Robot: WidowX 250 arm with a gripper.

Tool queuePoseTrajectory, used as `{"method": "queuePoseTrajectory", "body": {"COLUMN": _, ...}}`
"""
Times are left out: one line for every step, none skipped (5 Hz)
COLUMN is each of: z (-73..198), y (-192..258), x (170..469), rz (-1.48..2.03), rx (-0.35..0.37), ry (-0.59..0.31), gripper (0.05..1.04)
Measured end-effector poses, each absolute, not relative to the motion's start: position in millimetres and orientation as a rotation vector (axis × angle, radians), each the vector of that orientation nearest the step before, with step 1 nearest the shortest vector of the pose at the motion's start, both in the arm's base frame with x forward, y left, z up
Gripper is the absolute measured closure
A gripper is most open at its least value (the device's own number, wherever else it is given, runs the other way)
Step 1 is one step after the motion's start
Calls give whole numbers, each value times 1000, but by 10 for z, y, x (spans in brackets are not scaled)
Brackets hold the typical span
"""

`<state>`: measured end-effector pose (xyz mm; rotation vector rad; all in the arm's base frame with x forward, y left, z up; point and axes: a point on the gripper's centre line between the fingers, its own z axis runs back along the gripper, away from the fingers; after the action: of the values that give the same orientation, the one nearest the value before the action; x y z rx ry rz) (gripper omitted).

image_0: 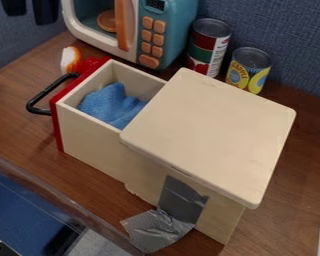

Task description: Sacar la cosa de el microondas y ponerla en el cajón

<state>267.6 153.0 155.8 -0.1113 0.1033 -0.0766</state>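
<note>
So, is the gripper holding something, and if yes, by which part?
Nothing is held: the gripper, at the upper left, has its fingers apart with nothing visible between them.

Blue-gray textured wall (pixel 283 30) along the far side, another stretch far left. Brown wood-grain tabletop (pixel 22 110), near-left edge running diagonally, catching a dull shine. Past that edge: blue surface (pixel 19 207), speckled light-gray patch (pixel 99 245). Soft light, mild shadows.

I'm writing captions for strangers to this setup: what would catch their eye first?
Probably the large cream box in the middle, its red-fronted drawer pulled out toward the upper left. Inside the drawer, a bright blue cloth stands out. Behind, at the top, sits a teal and white toy microwave with orange buttons.
</note>
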Motion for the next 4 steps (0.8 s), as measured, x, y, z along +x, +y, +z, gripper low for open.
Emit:
{"method": "queuePoseTrajectory", "body": {"z": 1442, "y": 1545, "x": 2700, "rz": -65, "rx": -126, "ry": 127, "gripper": 82}}
{"method": "queuePoseTrajectory", "body": {"z": 1234, "y": 1704, "x": 2898, "rz": 23, "rx": -97, "ry": 104, "gripper": 83}}
{"method": "queuePoseTrajectory", "body": {"z": 1116, "y": 1863, "x": 3032, "rz": 115, "rx": -91, "ry": 95, "gripper": 83}}
{"method": "queuePoseTrajectory", "body": {"z": 929, "y": 1963, "x": 3192, "rz": 204, "rx": -71, "ry": 64, "gripper": 83}}
